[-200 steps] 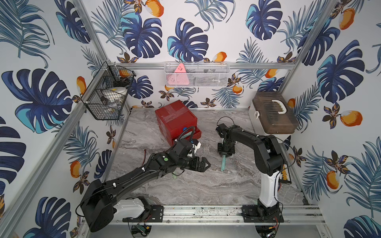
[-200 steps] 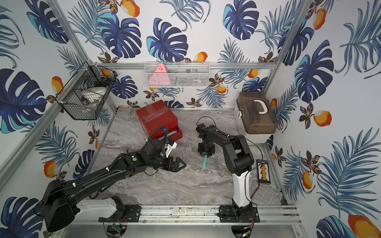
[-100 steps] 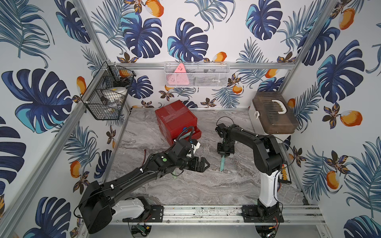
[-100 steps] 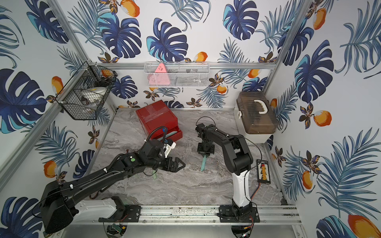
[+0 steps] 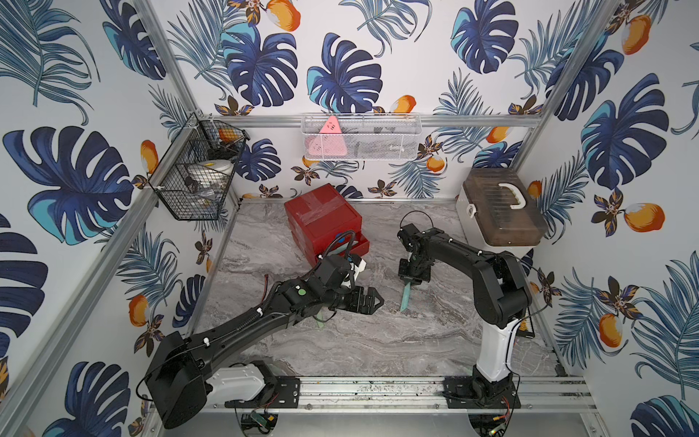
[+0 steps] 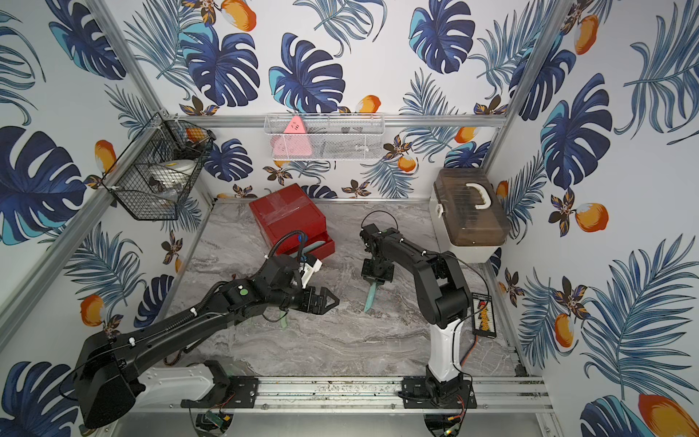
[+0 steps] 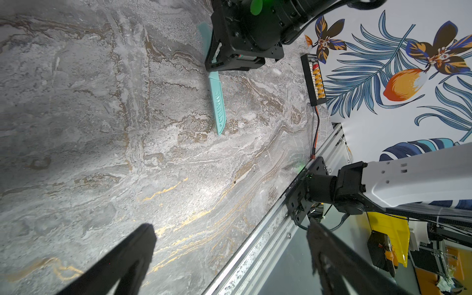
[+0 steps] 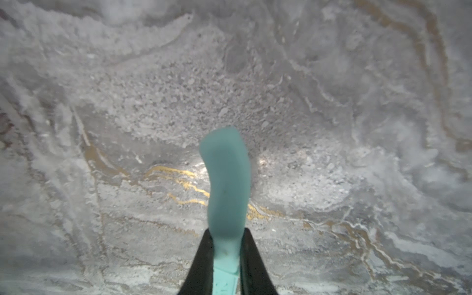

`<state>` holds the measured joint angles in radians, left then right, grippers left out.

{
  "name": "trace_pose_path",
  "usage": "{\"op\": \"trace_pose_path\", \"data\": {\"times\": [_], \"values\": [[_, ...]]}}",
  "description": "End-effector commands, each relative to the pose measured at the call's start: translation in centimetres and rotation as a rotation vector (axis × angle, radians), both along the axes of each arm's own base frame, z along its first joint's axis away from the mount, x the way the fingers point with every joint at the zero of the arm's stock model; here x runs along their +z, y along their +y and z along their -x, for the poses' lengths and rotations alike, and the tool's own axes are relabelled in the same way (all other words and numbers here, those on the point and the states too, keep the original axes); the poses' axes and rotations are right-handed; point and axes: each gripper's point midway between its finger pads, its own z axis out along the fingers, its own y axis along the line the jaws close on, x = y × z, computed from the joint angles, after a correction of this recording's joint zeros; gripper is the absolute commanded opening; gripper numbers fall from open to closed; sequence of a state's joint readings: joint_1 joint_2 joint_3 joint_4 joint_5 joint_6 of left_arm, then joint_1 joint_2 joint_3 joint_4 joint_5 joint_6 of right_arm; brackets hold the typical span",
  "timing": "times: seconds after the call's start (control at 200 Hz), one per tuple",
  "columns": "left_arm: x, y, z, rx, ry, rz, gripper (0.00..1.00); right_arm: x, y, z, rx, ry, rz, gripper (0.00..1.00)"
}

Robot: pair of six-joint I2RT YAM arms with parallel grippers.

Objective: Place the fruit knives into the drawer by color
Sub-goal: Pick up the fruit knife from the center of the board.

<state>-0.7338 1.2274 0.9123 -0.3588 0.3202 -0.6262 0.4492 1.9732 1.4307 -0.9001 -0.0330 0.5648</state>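
Right fingers (image 8: 203, 260) pinch the teal knife (image 8: 227, 178) mid-length, probably for the red drawer (image 5: 321, 215); left fingers (image 7: 127, 260) stand wide, empty

I see a gray table (image 5: 378, 340) that looks like marble with thin gold lines. The red chest (image 5: 321, 215) stands on it near the back. In front of the chest a pale green knife (image 5: 320, 322) lies flat, partly hidden under an arm, and to the right of the chest's front a teal knife (image 5: 405, 299) lies low along the top, though I cannot tell if it touches. Far to the right of the chest are a white box (image 5: 466, 204) with a brown lid and, further forward, a small black board (image 6: 482, 316) with orange plugs.
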Motion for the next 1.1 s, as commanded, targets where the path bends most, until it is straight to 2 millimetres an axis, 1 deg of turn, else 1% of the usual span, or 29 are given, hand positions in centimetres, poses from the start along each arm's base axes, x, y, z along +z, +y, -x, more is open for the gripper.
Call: {"op": "trace_pose_path", "data": {"times": [0.0, 0.15, 0.27, 0.45, 0.565, 0.625, 0.735, 0.836, 0.956, 1.031, 1.096], "values": [[0.1, 0.1, -0.3, -0.005, -0.015, -0.003, 0.99, 0.5, 0.3, 0.2, -0.028, 0.003, -0.024, 0.00], [-0.2, -0.2, -0.5, -0.002, -0.005, 0.014, 0.99, 0.7, 0.7, 0.4, -0.045, 0.010, -0.051, 0.00], [-0.9, -1.5, -0.8, -0.030, 0.018, 0.053, 0.99, 1.6, 1.1, 0.7, -0.049, 0.004, -0.084, 0.00], [-1.8, -4.1, -1.0, -0.127, 0.021, 0.137, 0.97, 3.9, 2.0, 2.0, -0.027, -0.004, -0.181, 0.00], [-2.2, -5.1, -1.1, -0.190, 0.008, 0.149, 0.96, 5.7, 2.7, 3.1, 0.003, -0.016, -0.256, 0.00], [-2.5, -5.5, -1.2, -0.220, 0.007, 0.161, 0.95, 6.9, 3.3, 3.6, 0.026, -0.034, -0.310, 0.00], [-3.1, -5.8, -1.7, -0.245, 0.010, 0.168, 0.94, 8.7, 3.6, 4.2, 0.057, -0.063, -0.359, 0.00], [-3.7, -5.6, -2.5, -0.230, 0.023, 0.194, 0.94, 9.9, 4.0, 4.7, 0.082, -0.083, -0.402, 0.00], [-3.8, -5.7, -3.3, -0.224, 0.033, 0.228, 0.92, 10.8, 4.6, 5.4, 0.096, -0.098, -0.464, 0.00], [-3.8, -6.0, -3.5, -0.228, 0.040, 0.248, 0.91, 11.1, 5.0, 5.5, 0.097, -0.107, -0.502, 0.00], [-3.7, -6.3, -3.6, -0.234, 0.049, 0.265, 0.89, 11.3, 5.4, 5.7, 0.098, -0.112, -0.535, 0.01]]}}
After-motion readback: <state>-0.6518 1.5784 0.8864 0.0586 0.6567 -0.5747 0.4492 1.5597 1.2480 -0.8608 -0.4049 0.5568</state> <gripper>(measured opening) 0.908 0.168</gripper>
